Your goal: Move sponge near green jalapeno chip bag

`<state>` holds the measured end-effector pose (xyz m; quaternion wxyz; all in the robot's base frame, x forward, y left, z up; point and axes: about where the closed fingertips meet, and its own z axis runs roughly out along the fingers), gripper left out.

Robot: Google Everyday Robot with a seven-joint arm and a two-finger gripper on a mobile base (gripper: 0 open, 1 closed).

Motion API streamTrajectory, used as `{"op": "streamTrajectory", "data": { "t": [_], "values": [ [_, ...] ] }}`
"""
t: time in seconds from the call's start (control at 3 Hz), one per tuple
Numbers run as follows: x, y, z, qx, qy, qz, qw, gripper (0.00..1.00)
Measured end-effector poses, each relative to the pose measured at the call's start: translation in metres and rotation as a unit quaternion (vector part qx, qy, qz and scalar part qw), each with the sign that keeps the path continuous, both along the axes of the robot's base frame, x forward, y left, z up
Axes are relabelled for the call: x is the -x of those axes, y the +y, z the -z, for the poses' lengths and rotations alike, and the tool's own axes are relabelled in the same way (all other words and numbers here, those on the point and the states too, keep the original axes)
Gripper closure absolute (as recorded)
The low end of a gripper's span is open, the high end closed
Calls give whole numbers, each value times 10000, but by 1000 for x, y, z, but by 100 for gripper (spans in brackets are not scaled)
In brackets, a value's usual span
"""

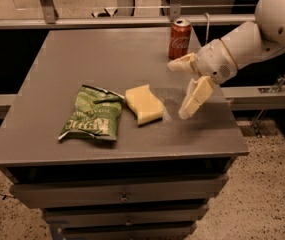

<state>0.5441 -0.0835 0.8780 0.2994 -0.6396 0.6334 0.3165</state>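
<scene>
Grey drawer cabinet (82,59) — speckled floor (272,194) — dim light.

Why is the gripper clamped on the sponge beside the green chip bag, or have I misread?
Misread. In the camera view the gripper is open, hovering clear of the sponge near the red can; the sponge does lie beside the green chip bag.

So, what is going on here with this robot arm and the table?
A robot arm is working with a sponge and a green chip bag on a grey table. The sponge lies flat close beside the bag, and nothing holds it. The gripper hangs to its right above the table, jaws open and empty. A red can stands behind.
</scene>
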Motion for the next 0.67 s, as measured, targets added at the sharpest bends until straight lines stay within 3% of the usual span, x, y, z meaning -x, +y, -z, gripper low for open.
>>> {"op": "streamTrajectory", "data": {
  "t": [0.33, 0.67],
  "values": [
    [-11, -44, -17, -49, -303, 469, 9984, 0],
    [-12, -48, -20, -57, -343, 516, 9981, 0]
  ]
}}
